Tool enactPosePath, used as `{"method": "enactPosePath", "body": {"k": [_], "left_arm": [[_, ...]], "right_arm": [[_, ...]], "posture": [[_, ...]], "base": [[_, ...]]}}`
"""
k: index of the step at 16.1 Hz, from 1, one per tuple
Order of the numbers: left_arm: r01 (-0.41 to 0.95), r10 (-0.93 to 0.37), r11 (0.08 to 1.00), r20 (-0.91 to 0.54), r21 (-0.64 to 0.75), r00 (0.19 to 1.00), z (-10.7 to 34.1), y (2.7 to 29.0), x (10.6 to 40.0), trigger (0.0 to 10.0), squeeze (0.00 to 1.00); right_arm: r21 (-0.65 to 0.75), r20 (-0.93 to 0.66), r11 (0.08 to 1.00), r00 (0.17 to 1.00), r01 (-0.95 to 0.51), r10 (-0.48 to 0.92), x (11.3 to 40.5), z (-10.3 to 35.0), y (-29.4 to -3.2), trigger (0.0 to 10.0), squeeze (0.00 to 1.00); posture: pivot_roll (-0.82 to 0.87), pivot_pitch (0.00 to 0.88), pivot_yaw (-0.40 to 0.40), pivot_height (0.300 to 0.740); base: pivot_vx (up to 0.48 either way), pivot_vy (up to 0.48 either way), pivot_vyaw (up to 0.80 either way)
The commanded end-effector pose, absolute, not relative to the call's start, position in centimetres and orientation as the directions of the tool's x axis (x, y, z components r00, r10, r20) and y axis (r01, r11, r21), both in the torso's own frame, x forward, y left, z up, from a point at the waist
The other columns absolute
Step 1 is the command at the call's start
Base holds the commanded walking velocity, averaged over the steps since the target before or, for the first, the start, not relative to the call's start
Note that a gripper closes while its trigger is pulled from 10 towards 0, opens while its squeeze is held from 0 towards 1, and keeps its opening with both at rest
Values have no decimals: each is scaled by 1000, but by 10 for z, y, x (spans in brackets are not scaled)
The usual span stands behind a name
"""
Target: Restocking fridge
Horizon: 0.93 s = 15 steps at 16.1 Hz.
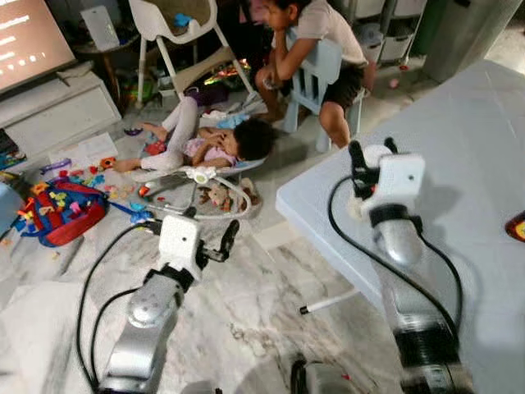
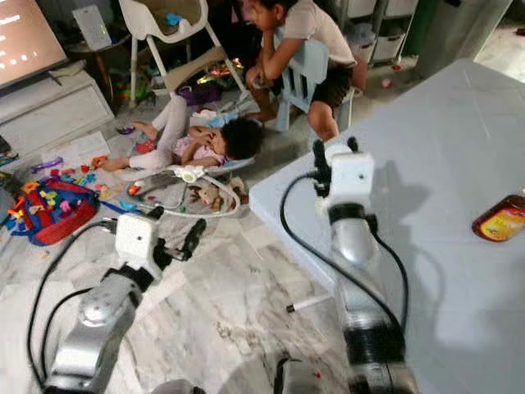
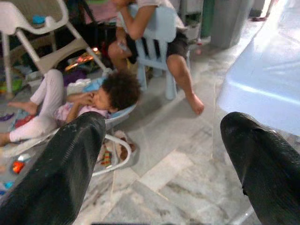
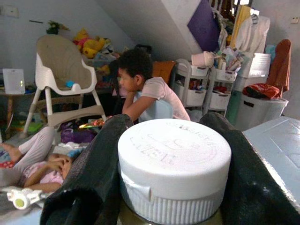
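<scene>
Two silver arms, white boxy wrist housings, looped black cables, long black-fingered grippers.

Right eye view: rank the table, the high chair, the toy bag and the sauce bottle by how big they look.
Largest to smallest:
1. table
2. high chair, though it sits farther from the camera
3. toy bag
4. sauce bottle, cut off at the frame edge

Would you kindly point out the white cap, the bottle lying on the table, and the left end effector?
white cap (image 4: 173,161): right wrist view, top face.
bottle (image 2: 500,220): right eye view, red label.
left end effector (image 1: 225,245): left eye view, between the fingertips.
</scene>
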<state>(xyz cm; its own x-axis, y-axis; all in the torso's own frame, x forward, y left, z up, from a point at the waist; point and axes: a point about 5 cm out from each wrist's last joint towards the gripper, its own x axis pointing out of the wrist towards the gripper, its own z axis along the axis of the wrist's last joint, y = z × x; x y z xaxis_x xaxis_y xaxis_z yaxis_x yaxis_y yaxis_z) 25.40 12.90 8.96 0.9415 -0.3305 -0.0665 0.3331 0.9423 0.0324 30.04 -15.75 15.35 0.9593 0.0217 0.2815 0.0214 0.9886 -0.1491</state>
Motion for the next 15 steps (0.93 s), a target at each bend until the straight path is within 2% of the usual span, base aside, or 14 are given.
{"method": "enactPosePath", "body": {"k": [1, 2, 3, 7, 15], "left_arm": [[317, -312, 947, -87, 44, 946, 87, 131, 256, 10000, 0], [316, -312, 948, -88, 40, 946, 88, 131, 259, 10000, 0], [304, -301, 952, -70, 25, 951, 92, 131, 265, 10000, 0], [300, -300, 954, -62, -6, 952, 94, 126, 272, 10000, 0], [296, -296, 955, -69, -10, 953, 88, 122, 268, 10000, 0]], "right_arm": [[-161, 272, 987, 961, -13, 57, 294, 154, -154, 1059, 0], [-178, 259, 983, 962, -44, 90, 287, 151, -153, 6196, 0], [-193, 222, 979, 969, -69, 112, 278, 144, -152, 10000, 0], [-166, 203, 983, 973, -78, 112, 275, 146, -146, 10000, 0], [-172, 178, 979, 974, -108, 139, 279, 148, -144, 10000, 0]], "posture": [[-4, 24, 26, 740], [-9, 20, 26, 740], [-20, 13, 27, 740], [-38, 4, 23, 740], [-33, 1, -1, 740]], "base": [[0, 0, 0], [0, 0, 0], [0, 0, 0], [0, 0, 0], [0, 411, -800]]}}
